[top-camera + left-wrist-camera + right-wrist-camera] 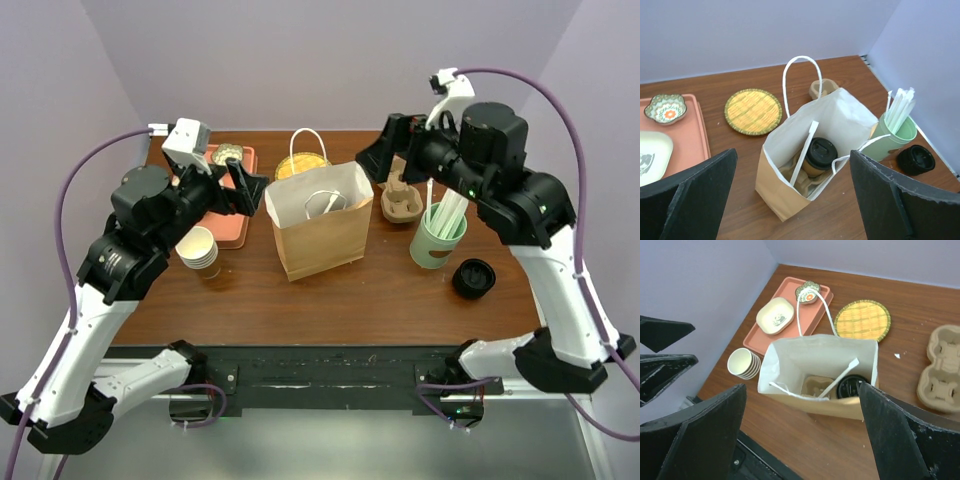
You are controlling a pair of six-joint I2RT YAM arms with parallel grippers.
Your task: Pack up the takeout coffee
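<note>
The takeout coffee (820,155), a tan paper cup with a black lid (852,387), stands upright inside the open brown paper bag (318,232) at mid-table. A white wrapped straw (805,151) leans across the bag's inside, next to a cardboard cup carrier (817,386). In the top view the bag's wall hides the cup. My left gripper (249,189) hovers open at the bag's left side, holding nothing. My right gripper (379,157) is open above the bag's right rear, also holding nothing. Both wrist views look down into the bag between wide-spread fingers (700,185) (900,430).
A pink tray (232,230) with a small bowl (228,152) lies at the back left. A stack of lidless paper cups (198,250) stands beside it. Behind the bag lies a woven coaster (300,166). To the right are a spare cardboard carrier (400,203), a green cup of straws (436,238) and black lids (473,277).
</note>
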